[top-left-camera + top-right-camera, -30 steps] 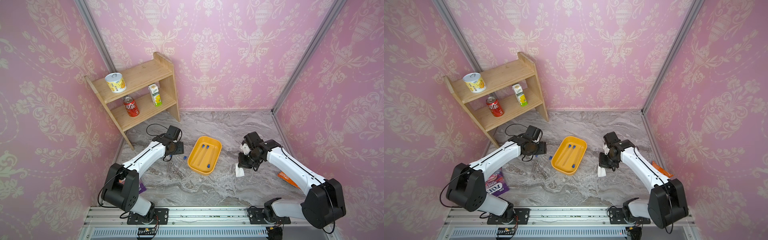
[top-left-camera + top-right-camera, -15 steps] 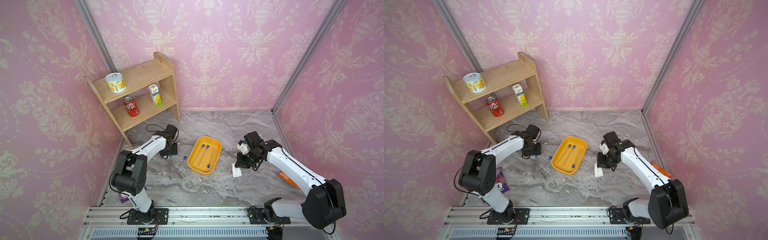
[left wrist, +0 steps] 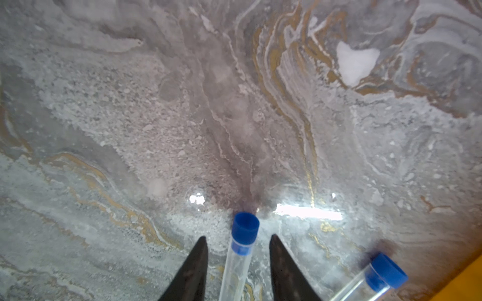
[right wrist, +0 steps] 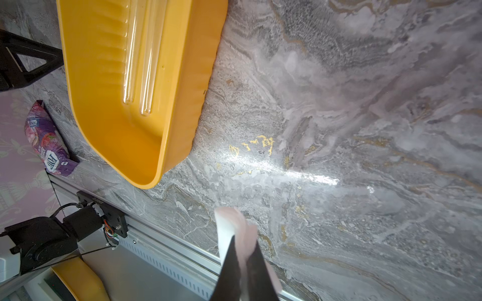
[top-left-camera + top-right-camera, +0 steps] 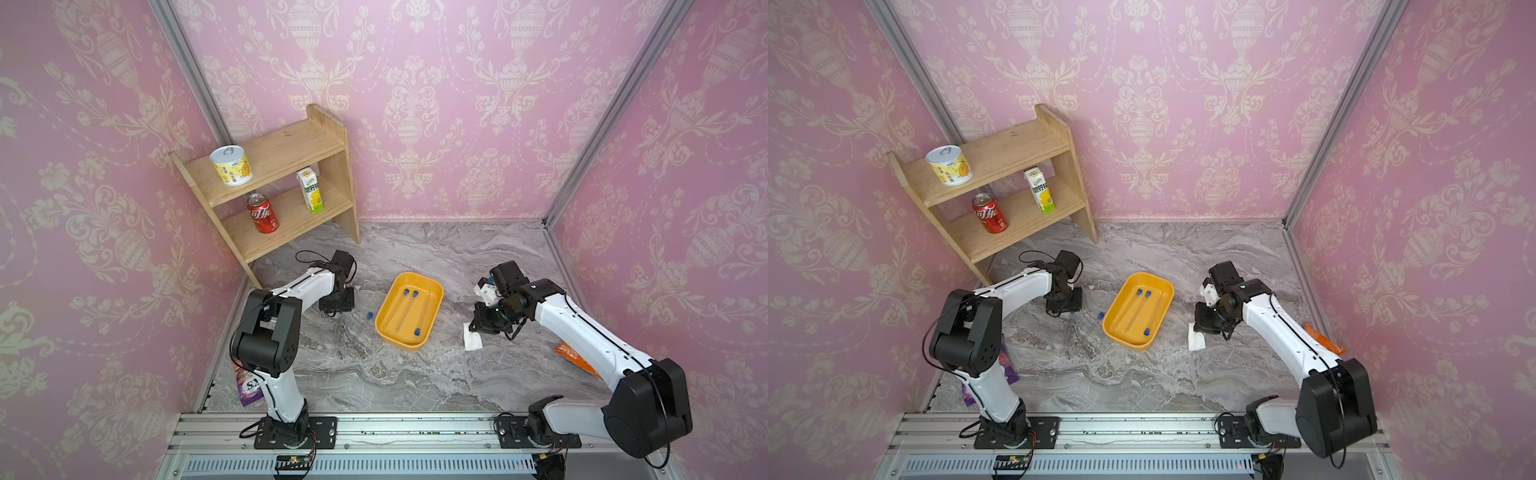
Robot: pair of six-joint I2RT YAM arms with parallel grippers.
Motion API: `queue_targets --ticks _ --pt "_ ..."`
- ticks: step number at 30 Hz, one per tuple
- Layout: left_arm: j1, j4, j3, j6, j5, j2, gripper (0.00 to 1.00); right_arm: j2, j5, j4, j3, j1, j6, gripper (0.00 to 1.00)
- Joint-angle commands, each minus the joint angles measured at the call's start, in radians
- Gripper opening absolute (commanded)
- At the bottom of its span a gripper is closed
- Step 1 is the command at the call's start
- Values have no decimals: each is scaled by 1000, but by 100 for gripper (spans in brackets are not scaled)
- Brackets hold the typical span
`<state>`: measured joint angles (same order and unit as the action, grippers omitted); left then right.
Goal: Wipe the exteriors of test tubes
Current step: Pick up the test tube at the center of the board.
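Observation:
Three test tubes (image 5: 409, 309) with blue caps lie in the yellow tray (image 5: 399, 343). Two more lie on the marble left of it, one test tube (image 3: 238, 263) and a second test tube (image 3: 375, 278). My left gripper (image 3: 238, 236) is down at the table and open. Its fingers straddle the first tube just behind the cap, with a gap on each side. In both top views that left gripper (image 5: 337, 309) (image 5: 1064, 309) covers the tube's capped end. My right gripper (image 4: 244, 238) is shut on a white wiping pad (image 4: 227, 221), hanging right of the tray (image 5: 1196, 343).
A wooden shelf (image 5: 282, 195) with a tin, a cola can and a carton stands at the back left. A purple packet (image 5: 249, 384) lies by the left arm's base. An orange packet (image 5: 575, 357) lies under the right arm. The metal rail (image 5: 374, 428) runs along the front.
My left arm has folded its elbow upward and set the gripper over a tube on the table, jaws narrowing. The right gripper with the pad has drifted slightly left.

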<state>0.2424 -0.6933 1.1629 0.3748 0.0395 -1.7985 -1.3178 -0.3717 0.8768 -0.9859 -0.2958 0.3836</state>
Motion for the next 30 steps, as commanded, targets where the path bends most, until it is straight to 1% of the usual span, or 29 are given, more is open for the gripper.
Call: queue_targets --ticks 1,10,17,22,30 --pt "-10 6 24 -22 -23 -31 37 15 -19 10 15 7 -29 0" --pt "-11 2 38 -26 -37 -62 35 26 -14 11 26 20 -32 0" --pt "-11 -9 29 -20 -43 -67 28 22 -19 4 33 27 -35 0" --pt "-12 -21 24 -19 -42 -60 26 20 -24 -5 37 29 -35 0" --pt "-11 -50 27 -25 -38 -58 26 16 -29 -16 47 30 -35 0"
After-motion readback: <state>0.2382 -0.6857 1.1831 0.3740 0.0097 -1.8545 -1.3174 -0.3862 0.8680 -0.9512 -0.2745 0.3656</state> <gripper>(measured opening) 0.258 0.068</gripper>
